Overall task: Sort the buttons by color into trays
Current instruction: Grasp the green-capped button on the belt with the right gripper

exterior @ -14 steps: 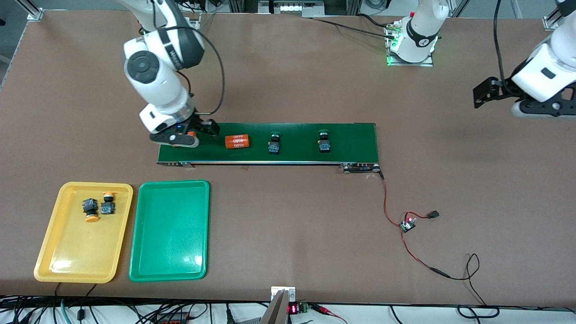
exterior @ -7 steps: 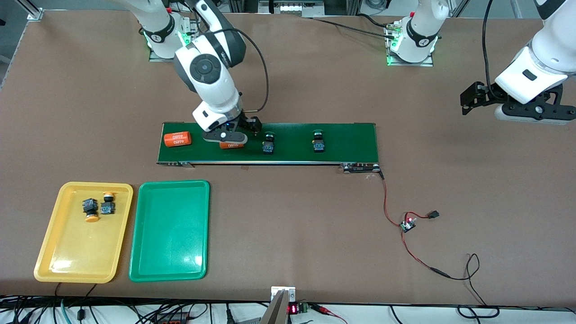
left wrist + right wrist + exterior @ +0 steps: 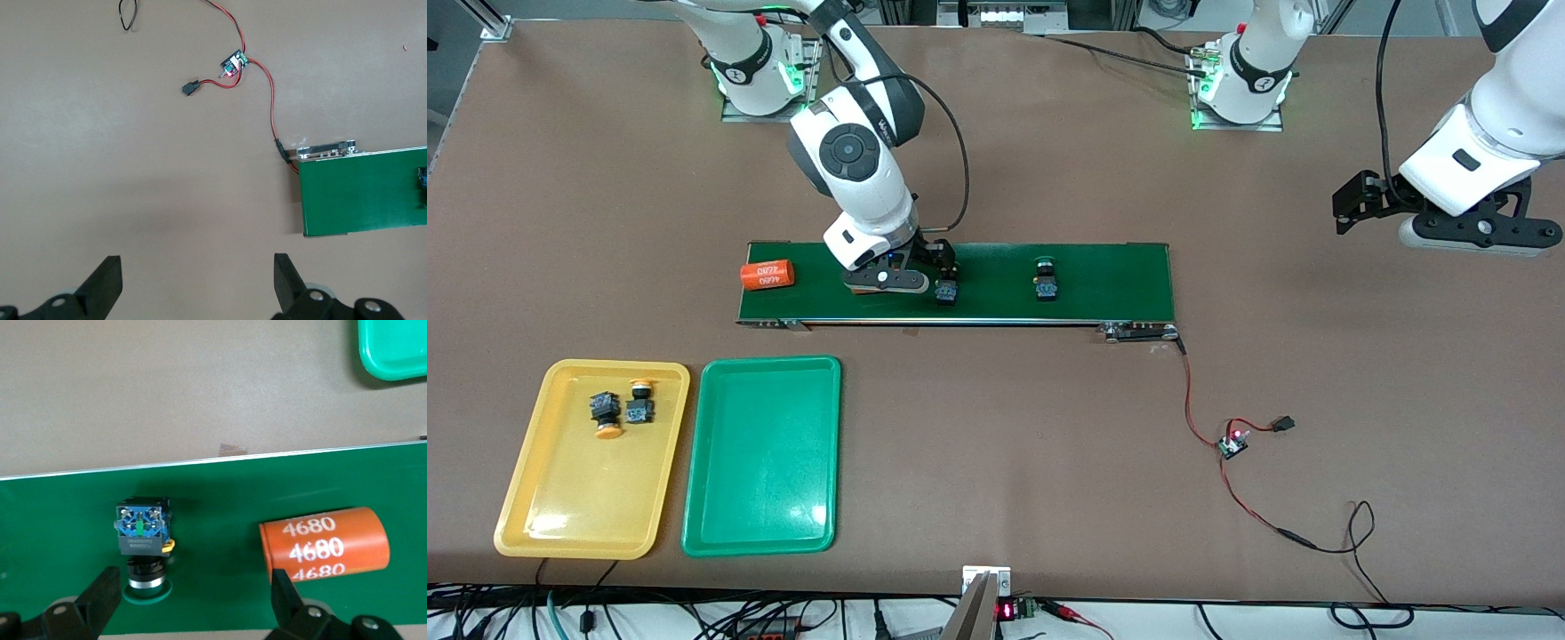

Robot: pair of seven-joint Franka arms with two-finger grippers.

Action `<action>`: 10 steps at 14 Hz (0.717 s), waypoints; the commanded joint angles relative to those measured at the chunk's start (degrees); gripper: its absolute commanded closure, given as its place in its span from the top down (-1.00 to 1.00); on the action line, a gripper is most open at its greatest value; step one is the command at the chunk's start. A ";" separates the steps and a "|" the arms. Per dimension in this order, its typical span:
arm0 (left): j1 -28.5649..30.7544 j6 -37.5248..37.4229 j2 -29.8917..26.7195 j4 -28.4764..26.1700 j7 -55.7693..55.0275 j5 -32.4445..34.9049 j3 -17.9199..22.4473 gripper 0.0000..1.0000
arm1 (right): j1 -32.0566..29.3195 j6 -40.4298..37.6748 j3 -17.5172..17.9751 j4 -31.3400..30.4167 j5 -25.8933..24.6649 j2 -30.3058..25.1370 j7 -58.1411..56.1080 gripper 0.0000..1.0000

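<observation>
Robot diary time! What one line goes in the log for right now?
right gripper: open, over green button on belt | left gripper: open, waiting | yellow tray: two yellow buttons | green tray: no buttons

Conveyor belt (image 3: 1103, 267): long, dark green, mid-table. Orange cylinder (image 3: 769, 274): lying at belt's end edge toward right arm. Second orange cylinder (image 3: 325, 545): on belt. Small circuit board (image 3: 1232, 442), red wires: on table.

arms: white shells, grey joint caps | tools: black | cables: black
</observation>
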 commanded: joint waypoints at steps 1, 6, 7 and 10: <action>-0.07 -0.52 -0.04 0.78 0.76 -0.32 0.38 1.00 | 0.76 1.04 -0.45 1.18 -0.14 1.13 0.87 1.00; -0.07 -2.45 -0.13 0.87 1.29 -0.41 0.12 1.00 | 1.90 1.83 -0.45 1.97 -0.23 3.68 0.87 1.00; -0.15 -2.55 -0.22 0.87 1.12 -0.41 0.12 1.00 | 1.99 2.62 -0.45 1.97 -0.31 4.55 0.87 1.00; -0.15 -2.72 -0.22 1.14 1.20 -0.50 0.12 1.00 | 2.25 3.77 -0.45 1.88 -0.49 5.62 0.52 0.72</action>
